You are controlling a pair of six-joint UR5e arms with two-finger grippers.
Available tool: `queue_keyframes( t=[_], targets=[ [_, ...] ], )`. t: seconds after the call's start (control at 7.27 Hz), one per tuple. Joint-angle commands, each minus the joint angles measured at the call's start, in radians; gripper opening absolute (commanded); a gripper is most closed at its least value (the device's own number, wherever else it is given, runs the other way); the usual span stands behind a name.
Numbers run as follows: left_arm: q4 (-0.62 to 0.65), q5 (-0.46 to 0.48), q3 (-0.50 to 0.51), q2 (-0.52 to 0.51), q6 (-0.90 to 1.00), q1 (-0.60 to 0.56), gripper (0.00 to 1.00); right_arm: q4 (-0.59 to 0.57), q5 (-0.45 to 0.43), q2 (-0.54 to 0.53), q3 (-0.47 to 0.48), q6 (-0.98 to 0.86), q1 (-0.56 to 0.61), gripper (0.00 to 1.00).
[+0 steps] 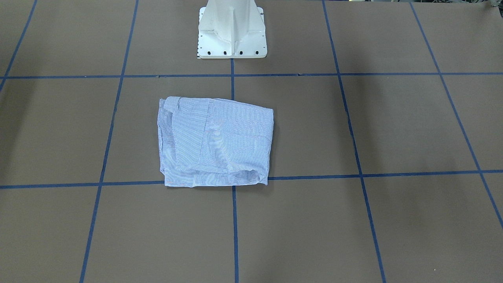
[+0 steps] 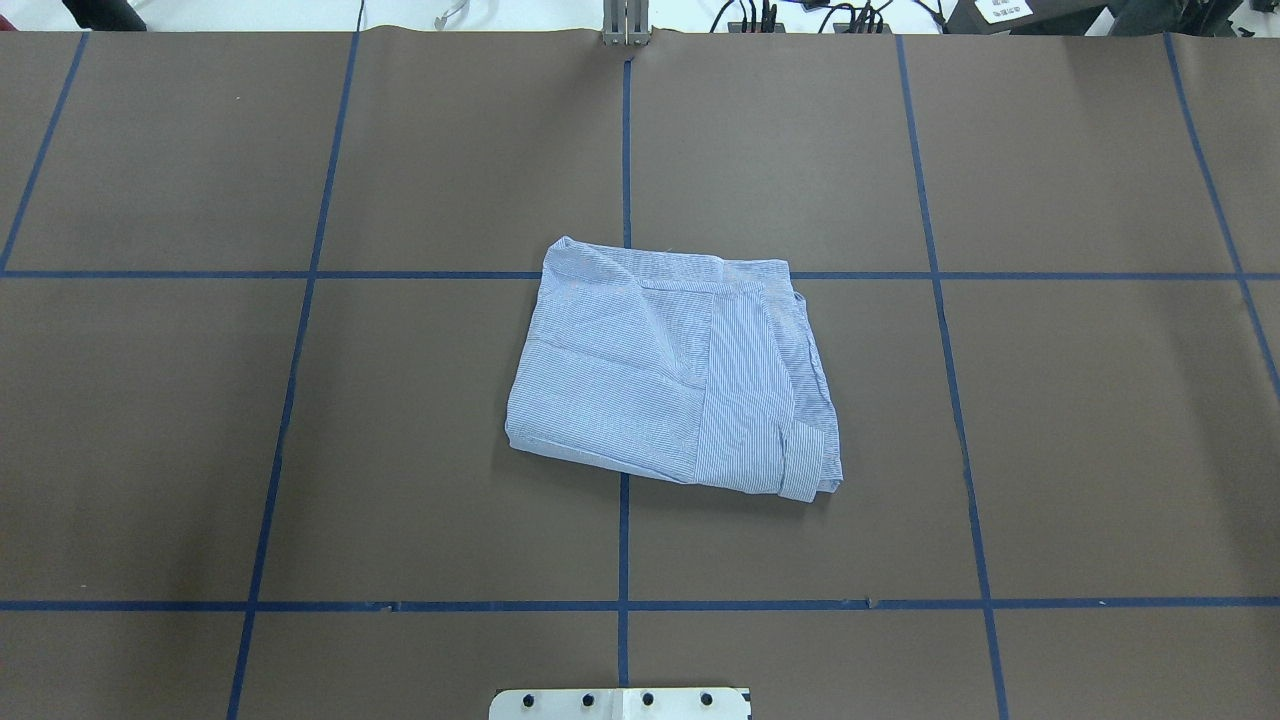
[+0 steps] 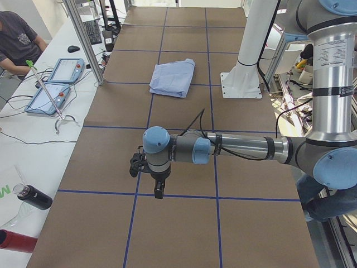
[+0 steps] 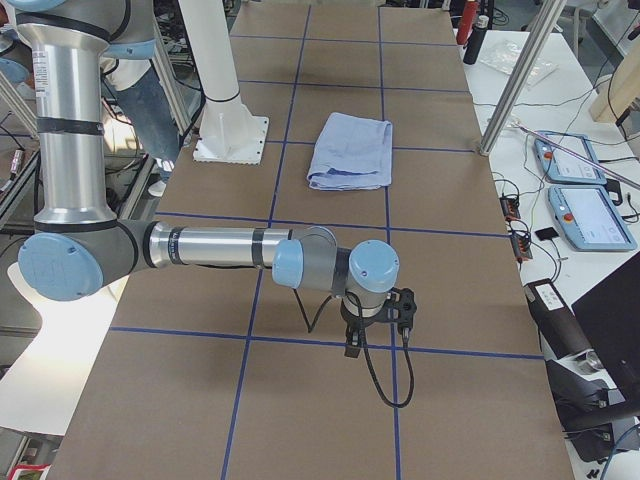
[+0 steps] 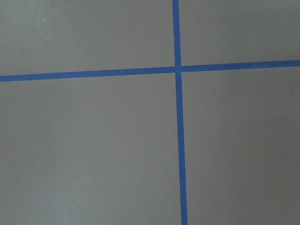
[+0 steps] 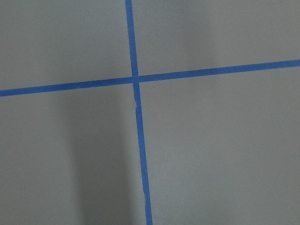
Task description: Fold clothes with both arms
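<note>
The light blue-and-white striped shirt (image 1: 214, 143) lies folded into a compact rectangle at the middle of the brown table (image 2: 400, 450), with a cuff showing at one corner. It also shows in the overhead view (image 2: 670, 375) and both side views (image 3: 173, 78) (image 4: 352, 150). My left gripper (image 3: 159, 188) hangs pointing down over the table, far from the shirt toward the left end. My right gripper (image 4: 352, 342) hangs likewise toward the right end. I cannot tell whether either is open or shut. Both wrist views show only bare table with blue tape lines.
Blue tape lines (image 2: 624, 150) divide the table into squares. The white pedestal base (image 1: 232, 29) stands at the robot's side. A side bench holds tablets (image 3: 56, 95), bottles (image 3: 33, 198) and cables; a person (image 3: 17, 39) sits there.
</note>
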Motion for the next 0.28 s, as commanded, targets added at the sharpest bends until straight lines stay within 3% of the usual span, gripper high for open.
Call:
queue_keyframes(
  t=[0.0,0.14],
  targets=[
    [0.009,-0.071,0.002,-0.006,-0.001,-0.001,1.0,0.003,0.006,0.001,0.003,0.0,0.0,1.0],
    [0.007,-0.07,0.003,-0.006,-0.001,0.0,1.0,0.003,0.006,0.001,0.004,0.0,0.0,1.0]
  ],
)
